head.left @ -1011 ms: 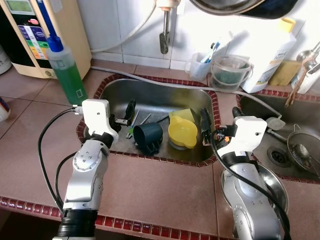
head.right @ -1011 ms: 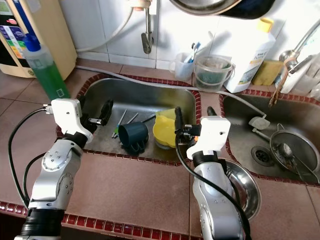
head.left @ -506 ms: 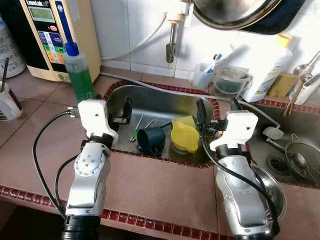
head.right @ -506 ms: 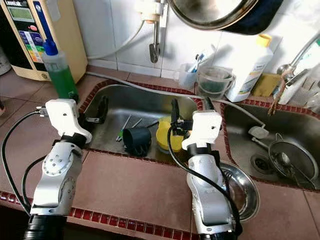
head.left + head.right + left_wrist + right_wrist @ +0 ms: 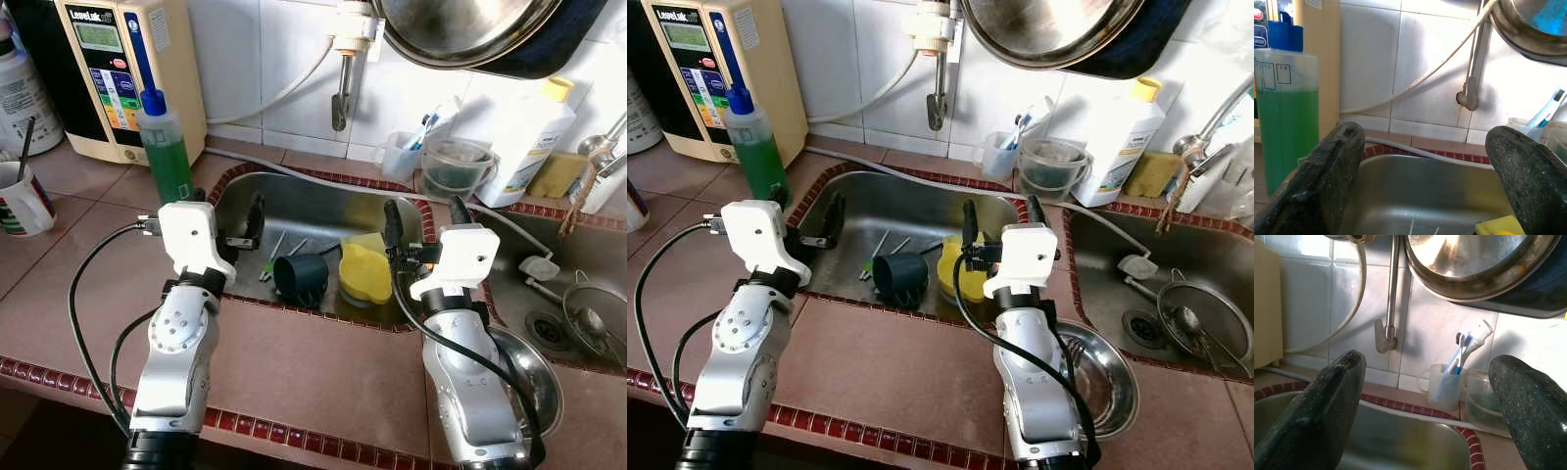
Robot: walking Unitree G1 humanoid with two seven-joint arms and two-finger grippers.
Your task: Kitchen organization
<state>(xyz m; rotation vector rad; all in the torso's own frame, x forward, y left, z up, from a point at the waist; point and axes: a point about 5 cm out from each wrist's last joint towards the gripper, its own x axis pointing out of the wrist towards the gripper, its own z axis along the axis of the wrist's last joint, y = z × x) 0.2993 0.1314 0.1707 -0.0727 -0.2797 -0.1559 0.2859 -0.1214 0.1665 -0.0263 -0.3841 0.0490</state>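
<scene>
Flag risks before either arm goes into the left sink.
1. The dark cup lies on its side against the yellow cup; a grasp on one may roll or shove the other.
2. The green bottle stands beside the open left gripper; a swing could topple it.
3. The steel bowl sits by the right arm; it could get knocked.

White tiled wall (image 5: 265, 59), brown tiled counter (image 5: 294, 362), red-edged trim (image 5: 294, 452)
</scene>
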